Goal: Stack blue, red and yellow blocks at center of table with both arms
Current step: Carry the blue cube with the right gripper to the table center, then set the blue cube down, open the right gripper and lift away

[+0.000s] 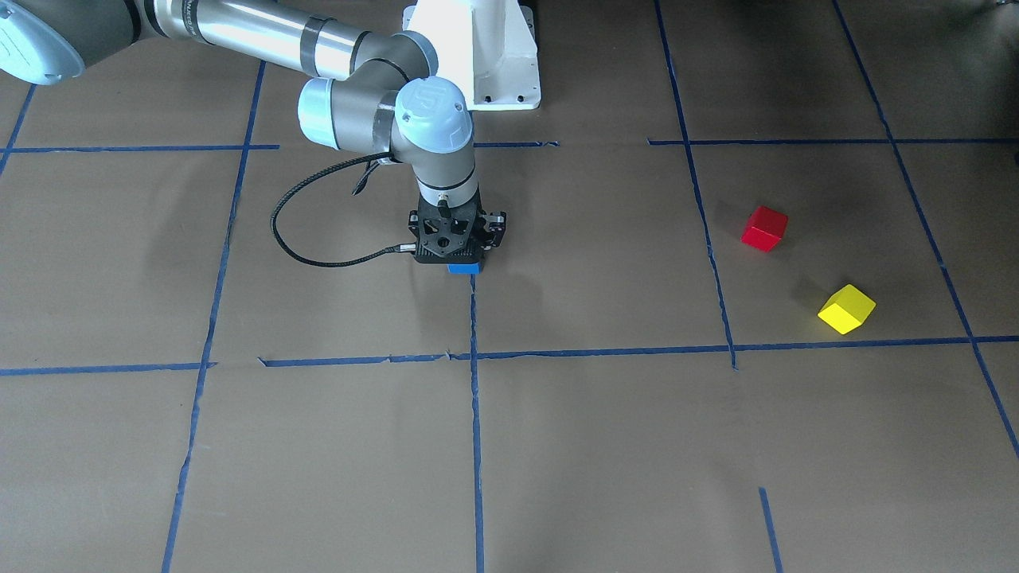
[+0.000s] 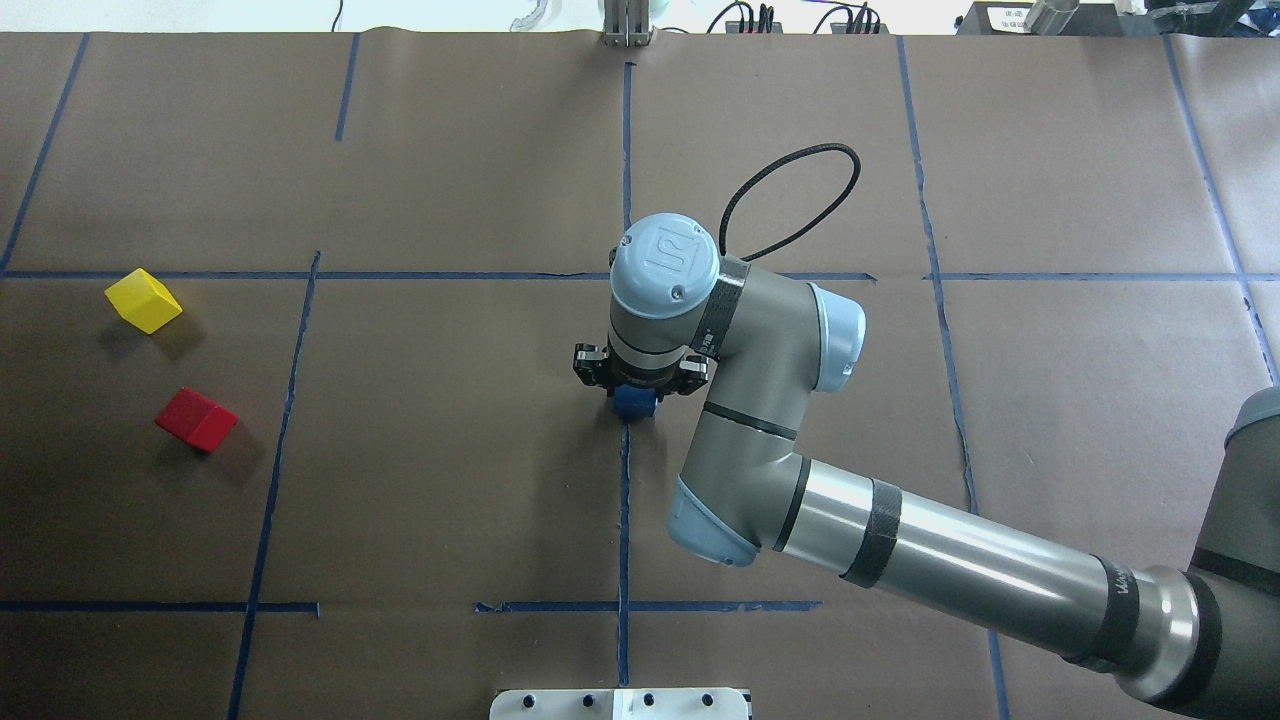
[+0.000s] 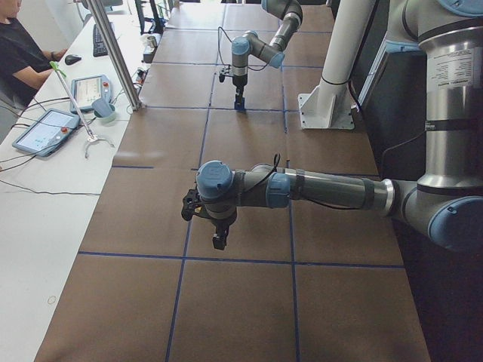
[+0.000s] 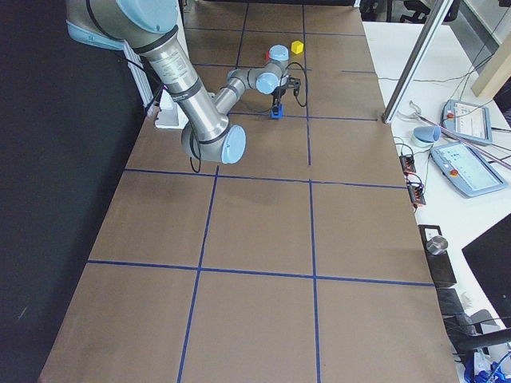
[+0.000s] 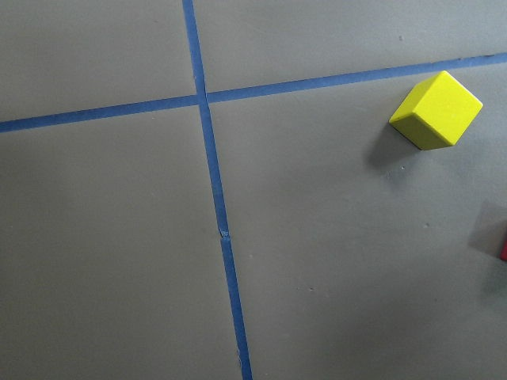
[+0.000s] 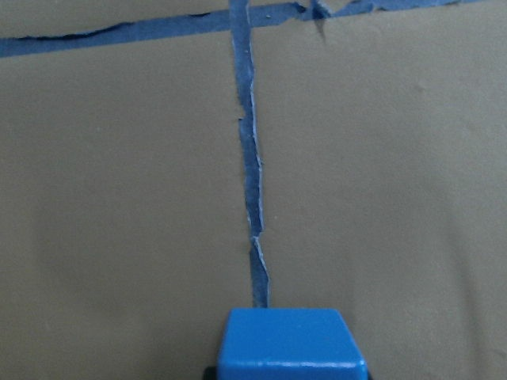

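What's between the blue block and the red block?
Between blue block and red block: bare brown paper, one blue tape line crossing; shown in overhead view.

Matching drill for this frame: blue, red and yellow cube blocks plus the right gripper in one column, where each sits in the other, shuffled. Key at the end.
Things:
A. blue cube block
B. red cube block
C. yellow cube block
D. right gripper

Places:
1. robot's left side, farther from the robot's base
2. lowered at the middle, fingers around a block
3. on the centre tape line, inside a gripper
4. robot's left side, nearer the base

Pairs: A-3, B-4, C-1, D-2
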Action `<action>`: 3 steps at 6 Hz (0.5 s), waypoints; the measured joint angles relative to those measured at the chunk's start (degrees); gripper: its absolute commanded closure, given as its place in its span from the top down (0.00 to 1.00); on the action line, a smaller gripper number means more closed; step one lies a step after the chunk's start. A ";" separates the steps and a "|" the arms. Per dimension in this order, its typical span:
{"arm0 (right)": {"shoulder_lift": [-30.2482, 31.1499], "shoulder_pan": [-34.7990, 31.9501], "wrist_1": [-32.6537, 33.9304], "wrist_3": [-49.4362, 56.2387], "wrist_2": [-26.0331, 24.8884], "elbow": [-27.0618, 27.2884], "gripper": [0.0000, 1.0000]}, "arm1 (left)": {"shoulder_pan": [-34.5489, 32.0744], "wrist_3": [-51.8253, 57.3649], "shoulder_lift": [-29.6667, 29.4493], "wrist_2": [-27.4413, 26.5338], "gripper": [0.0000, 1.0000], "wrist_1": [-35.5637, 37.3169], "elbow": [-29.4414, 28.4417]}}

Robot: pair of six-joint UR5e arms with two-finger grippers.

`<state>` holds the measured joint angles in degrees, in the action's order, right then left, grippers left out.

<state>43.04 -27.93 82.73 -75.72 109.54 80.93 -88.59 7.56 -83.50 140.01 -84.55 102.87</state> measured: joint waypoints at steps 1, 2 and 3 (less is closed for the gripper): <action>-0.71 0.11 0.04 1.61 0.19 -0.76 0.83 | 0.00 0.00 0.00 0.00 1.00 0.00 0.12; -1.03 0.14 0.35 3.70 0.23 -1.06 1.00 | -0.01 0.00 0.04 0.00 1.00 0.00 0.22; -1.06 0.20 0.75 4.84 -0.08 -1.06 1.00 | -0.05 0.00 0.07 0.00 1.00 0.00 0.37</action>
<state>41.98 -27.74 83.47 -70.89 109.46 79.87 -88.63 7.56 -83.43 140.01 -84.55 103.24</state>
